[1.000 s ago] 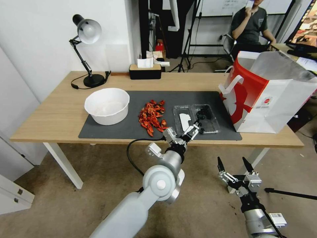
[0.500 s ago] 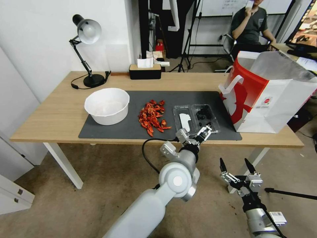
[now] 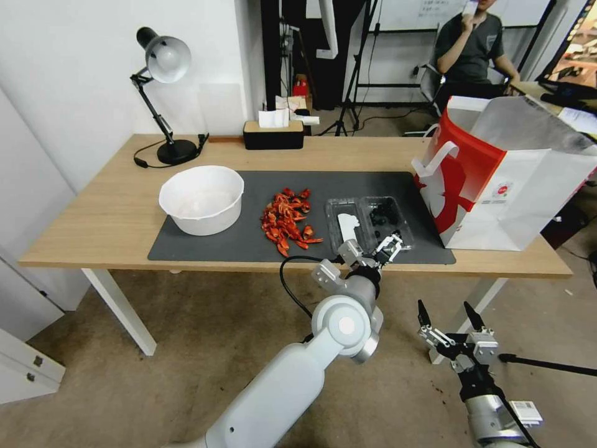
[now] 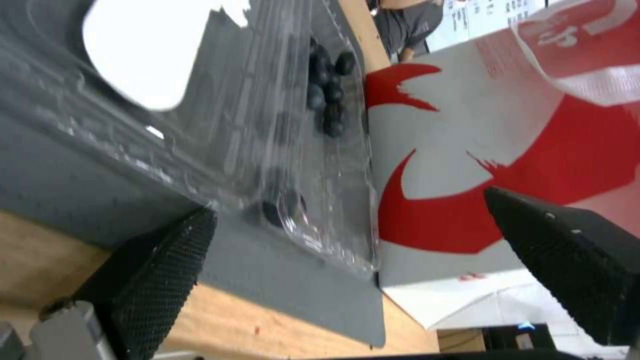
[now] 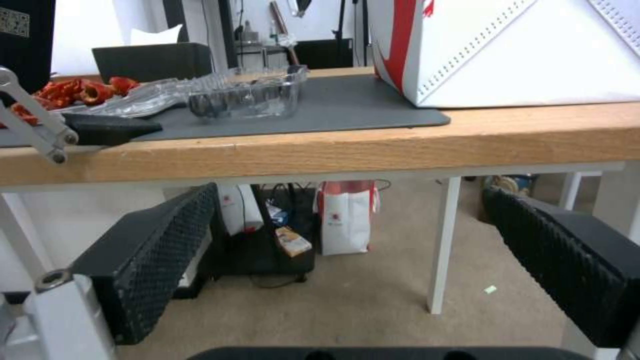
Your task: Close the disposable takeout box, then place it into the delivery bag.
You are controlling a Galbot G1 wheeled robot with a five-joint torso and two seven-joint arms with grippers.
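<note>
Clear clamshell takeout box [image 3: 368, 224] lies open on the grey mat [image 3: 249, 242], beside the delivery bag [image 3: 497, 180]. My left gripper [image 3: 370, 250], spread wide, at its near edge. Thin, flimsy plastic; I'd pinch the rim.

Markings we can find, none of them readable

We make out a small round red logo on the white side panel of the delivery bag [image 3: 500, 190], but its characters are too small for us to read. In the left wrist view we see part of a white printed mark on the bag's red panel, by the handle [image 4: 587, 45], cut off and not legible to us. We also notice a white sticker with dark print on the right arm's wrist [image 3: 525, 414], and writing on a whiteboard [image 3: 435, 12] far behind, both beyond our reading.
</note>
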